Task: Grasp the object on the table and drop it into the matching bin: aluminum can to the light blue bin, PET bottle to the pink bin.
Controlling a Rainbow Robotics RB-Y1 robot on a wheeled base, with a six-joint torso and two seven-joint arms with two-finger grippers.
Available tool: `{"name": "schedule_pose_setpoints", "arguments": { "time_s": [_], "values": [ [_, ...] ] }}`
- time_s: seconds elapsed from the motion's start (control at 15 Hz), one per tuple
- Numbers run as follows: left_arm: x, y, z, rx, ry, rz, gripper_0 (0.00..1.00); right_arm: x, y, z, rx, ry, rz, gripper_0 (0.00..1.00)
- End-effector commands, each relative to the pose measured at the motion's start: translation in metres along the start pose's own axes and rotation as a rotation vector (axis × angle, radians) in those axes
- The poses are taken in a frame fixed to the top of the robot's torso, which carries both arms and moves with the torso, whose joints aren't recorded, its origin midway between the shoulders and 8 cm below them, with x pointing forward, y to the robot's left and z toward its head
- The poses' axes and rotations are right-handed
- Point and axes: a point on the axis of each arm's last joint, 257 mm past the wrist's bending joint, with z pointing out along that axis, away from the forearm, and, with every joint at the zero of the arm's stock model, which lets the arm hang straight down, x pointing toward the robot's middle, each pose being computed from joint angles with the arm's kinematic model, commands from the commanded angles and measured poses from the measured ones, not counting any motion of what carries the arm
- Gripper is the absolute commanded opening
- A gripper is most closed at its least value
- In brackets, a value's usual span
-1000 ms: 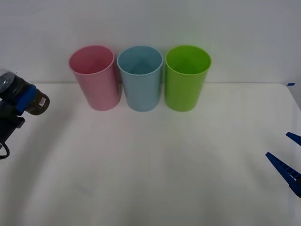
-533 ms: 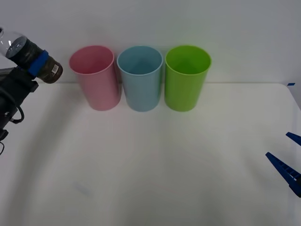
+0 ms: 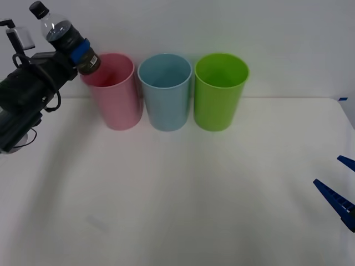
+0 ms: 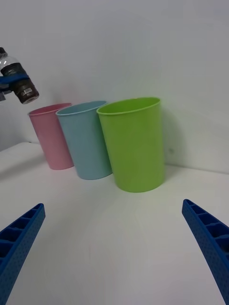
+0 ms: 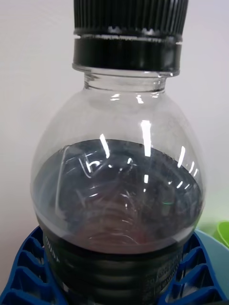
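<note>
My left tool (image 3: 77, 51) is clamped on the PET bottle (image 3: 62, 30), blue fingers (image 5: 28, 267) wrapped round the labelled lower body. The bottle is in the air, tilted, black cap pointing up and away from the bins, base end just at the near rim of the pink bin (image 3: 113, 94).

Handling: it looks light, with thin clear walls. The smooth shoulder would be slippery and would likely dent under squeeze. The labelled band is where I'd hold it, and that's where I have it; the ribbed fingers should bite there.

Judgement: the base needs to be over the pink opening before I let go, otherwise a tilted light bottle could clip the rim and bounce out onto the surface (image 3: 183, 194).

My right tool (image 3: 338, 191) is parked low at the far side from the bins, fingers (image 4: 19, 238) wide apart.
</note>
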Motion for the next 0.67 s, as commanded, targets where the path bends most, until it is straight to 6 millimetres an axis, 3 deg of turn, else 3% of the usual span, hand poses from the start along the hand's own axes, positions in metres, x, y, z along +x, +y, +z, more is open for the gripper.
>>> {"name": "schedule_pose_setpoints", "arguments": {
  "time_s": [0.07,0.27,0.67],
  "values": [
    [0.003,0.0,0.026,-0.008,0.013,0.019,0.0,0.0,0.0,0.0,0.0,0.0,0.0,1.0],
    [0.009,-0.003,0.043,-0.014,0.025,0.048,0.0,0.0,0.0,0.0,0.0,0.0,0.0,1.0],
    [0.015,-0.01,0.048,-0.009,0.027,0.052,0.02,0.0,0.0,0.0,0.0,0.0,0.0,1.0]
  ]
}}
